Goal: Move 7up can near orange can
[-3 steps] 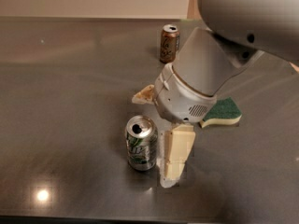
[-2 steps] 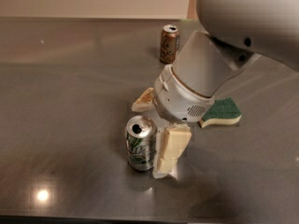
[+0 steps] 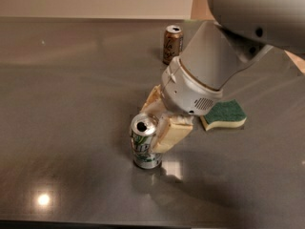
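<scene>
The arm comes down from the upper right, its wrist bent toward the front of the counter (image 3: 71, 80). The gripper (image 3: 155, 128) has its fingers (image 3: 172, 133) pinching the upper part of the 7up can (image 3: 144, 144), which leans a little. Behind the 7up can, well apart, stands the orange can (image 3: 172, 44) (upright). A green sponge (image 3: 223, 116) lies to its right, partly hidden by the wrist.

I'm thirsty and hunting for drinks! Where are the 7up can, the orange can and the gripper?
7up can (image 3: 146, 149): camera view, on its side label.
orange can (image 3: 172, 46): camera view, middle of its side.
gripper (image 3: 157, 127): camera view, its cream end beside the 7up can.
</scene>
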`<state>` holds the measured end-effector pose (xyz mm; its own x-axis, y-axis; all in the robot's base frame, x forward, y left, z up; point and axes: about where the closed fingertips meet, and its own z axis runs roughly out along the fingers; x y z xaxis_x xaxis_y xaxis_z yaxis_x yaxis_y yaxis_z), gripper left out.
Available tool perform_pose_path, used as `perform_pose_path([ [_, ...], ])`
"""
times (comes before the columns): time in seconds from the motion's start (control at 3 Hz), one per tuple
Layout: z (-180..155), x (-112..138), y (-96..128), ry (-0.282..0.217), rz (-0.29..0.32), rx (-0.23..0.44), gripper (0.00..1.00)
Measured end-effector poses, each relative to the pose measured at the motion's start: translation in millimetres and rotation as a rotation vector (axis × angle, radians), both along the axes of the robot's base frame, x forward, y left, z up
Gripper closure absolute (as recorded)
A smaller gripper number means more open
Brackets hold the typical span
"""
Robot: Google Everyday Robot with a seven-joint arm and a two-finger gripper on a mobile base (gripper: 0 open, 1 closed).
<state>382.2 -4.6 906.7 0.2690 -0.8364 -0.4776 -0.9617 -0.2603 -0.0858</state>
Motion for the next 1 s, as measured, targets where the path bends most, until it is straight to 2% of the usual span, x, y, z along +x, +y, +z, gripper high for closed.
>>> perform_pose_path([
  [0.33,21,10,-10,-0.014,-0.041,0.017,0.88],
  [0.67,47,44,-33,-0.037,-0.148,0.035,1.0],
  [1.0,73,90,-54,-0.066,-0.259,0.07,1.0],
])
